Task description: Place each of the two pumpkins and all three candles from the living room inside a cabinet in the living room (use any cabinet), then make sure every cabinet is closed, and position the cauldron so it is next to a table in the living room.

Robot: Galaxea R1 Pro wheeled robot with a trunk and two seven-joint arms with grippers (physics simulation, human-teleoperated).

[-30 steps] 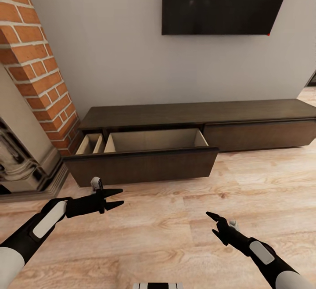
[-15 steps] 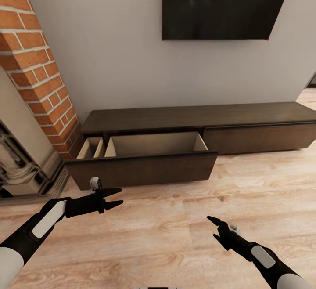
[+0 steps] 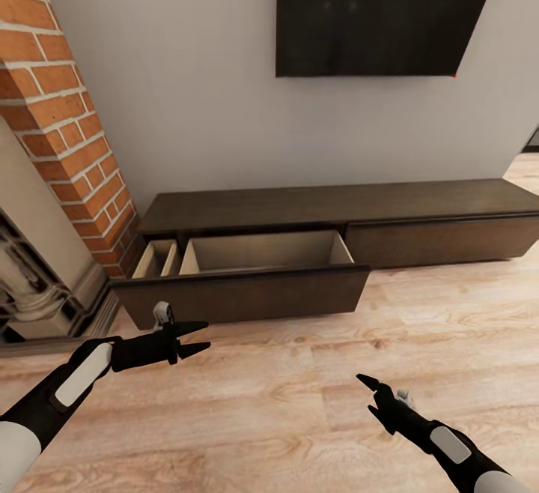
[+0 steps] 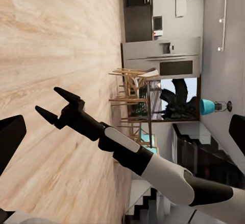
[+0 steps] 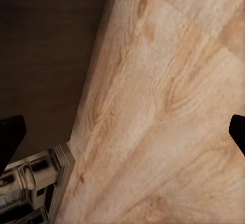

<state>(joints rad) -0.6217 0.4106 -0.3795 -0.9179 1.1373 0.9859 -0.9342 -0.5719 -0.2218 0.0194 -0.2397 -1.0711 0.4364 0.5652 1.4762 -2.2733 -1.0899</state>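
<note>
**Both grippers empty before the cabinet's pulled-out drawer**

The cabinet (image 3: 337, 212) runs along the grey wall, ahead of both arms. Its left drawer (image 3: 247, 287) stands pulled out over the wooden floor (image 3: 299, 388), the pale interior showing as a narrow compartment beside a wide one, with nothing visible inside either. The right-hand front panel sits flush. A dark screen (image 3: 378, 10) hangs on the wall above the cabinet, and a brick column (image 3: 60, 118) rises at its left end.

The left gripper (image 3: 196, 336) hovers just short of the drawer's dark front, near its left half, fingers spread and holding nothing. The right gripper (image 3: 368, 395) hangs lower and well apart from the drawer, beyond its right corner, over bare floor; its two fingers are parted and it carries nothing. In the left wrist view the right gripper (image 4: 57, 104) shows again, fingers apart above the planks. The right wrist view shows the drawer's dark front (image 5: 46, 55) meeting the floor.
</note>
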